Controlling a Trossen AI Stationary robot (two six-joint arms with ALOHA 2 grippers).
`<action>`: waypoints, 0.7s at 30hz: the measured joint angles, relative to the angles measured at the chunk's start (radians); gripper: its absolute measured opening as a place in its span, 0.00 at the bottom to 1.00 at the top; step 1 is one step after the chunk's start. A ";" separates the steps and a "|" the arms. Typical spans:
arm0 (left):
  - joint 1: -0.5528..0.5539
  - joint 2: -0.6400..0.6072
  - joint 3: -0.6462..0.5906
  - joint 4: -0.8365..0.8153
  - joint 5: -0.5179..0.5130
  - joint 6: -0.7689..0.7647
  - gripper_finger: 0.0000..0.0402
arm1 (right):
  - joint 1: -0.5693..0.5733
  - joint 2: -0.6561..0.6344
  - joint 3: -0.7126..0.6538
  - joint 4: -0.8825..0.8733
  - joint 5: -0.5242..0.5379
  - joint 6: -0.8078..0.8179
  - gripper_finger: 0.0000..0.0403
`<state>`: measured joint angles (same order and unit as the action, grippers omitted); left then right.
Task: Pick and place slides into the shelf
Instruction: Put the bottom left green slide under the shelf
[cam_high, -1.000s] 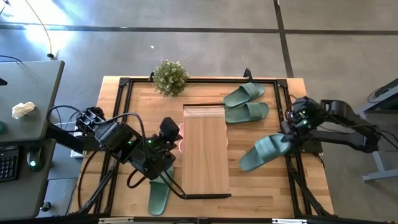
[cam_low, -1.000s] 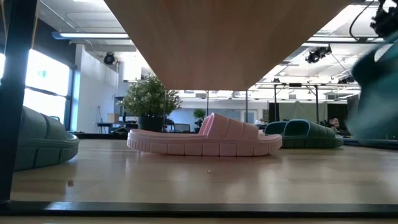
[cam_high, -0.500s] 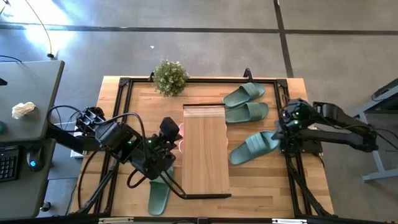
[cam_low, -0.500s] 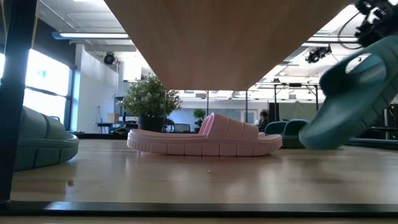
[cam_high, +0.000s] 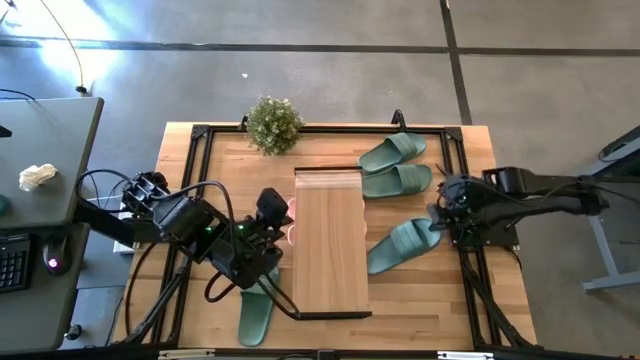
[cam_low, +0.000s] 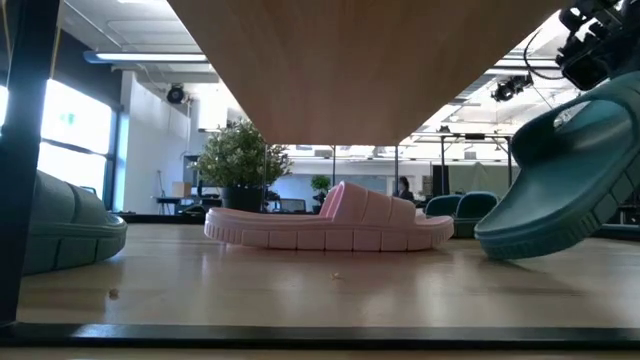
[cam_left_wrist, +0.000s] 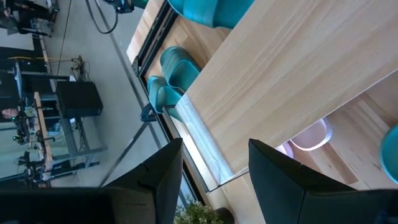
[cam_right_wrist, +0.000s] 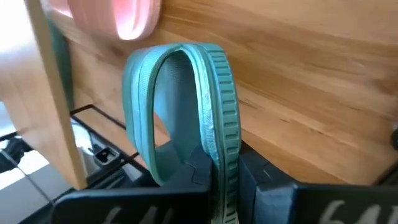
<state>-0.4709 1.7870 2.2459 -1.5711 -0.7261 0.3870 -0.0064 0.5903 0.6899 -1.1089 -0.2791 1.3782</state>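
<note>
The shelf (cam_high: 330, 240) is a light-wood plank standing mid-table. A pink slide (cam_low: 330, 220) lies on the tabletop under it, and pink edges (cam_high: 292, 222) peek out at its left side. My right gripper (cam_high: 440, 218) is shut on a sage-green slide (cam_high: 400, 243) right of the shelf. Two more green slides (cam_high: 396, 166) lie flat at the far right, and another (cam_high: 255, 315) lies near the front left. My left gripper (cam_left_wrist: 214, 186) hovers open at the shelf's left side (cam_high: 283, 222), with nothing between its fingers. My right gripper pinches the green slide's sole rim (cam_right_wrist: 219, 163) at its upper end between the two fingers, which slant down from the table's right. The slide tilts down toward the shelf. Its low end (cam_low: 495, 243) is at the tabletop; whether it touches, I cannot tell.
A potted plant (cam_high: 273, 124) stands at the table's far edge, left of the shelf. A black frame (cam_high: 200, 135) runs round the tabletop. Bare wood (cam_high: 420, 295) lies near the front right. A side desk (cam_high: 40, 150) stands beyond the table's left edge.
My right gripper has moved toward the shelf and down, turning a little, with the green slide still in its hold. The slide has swung in from the table's right side, and its low end now hangs closer to the shelf and the tabletop.
</note>
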 joint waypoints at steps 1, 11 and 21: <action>0.000 0.000 0.000 0.000 0.000 0.000 0.41 | 0.029 0.000 0.000 0.017 0.021 0.033 0.01; 0.000 0.000 0.000 0.000 -0.003 0.011 0.41 | 0.352 0.169 -0.005 0.133 0.213 0.321 0.01; 0.000 0.000 0.000 0.000 0.000 0.027 0.41 | 0.590 0.288 -0.128 0.406 0.372 0.600 0.03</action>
<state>-0.4707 1.7870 2.2459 -1.5711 -0.7261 0.4141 0.5837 0.8785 0.5617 -0.7026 0.0931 1.9777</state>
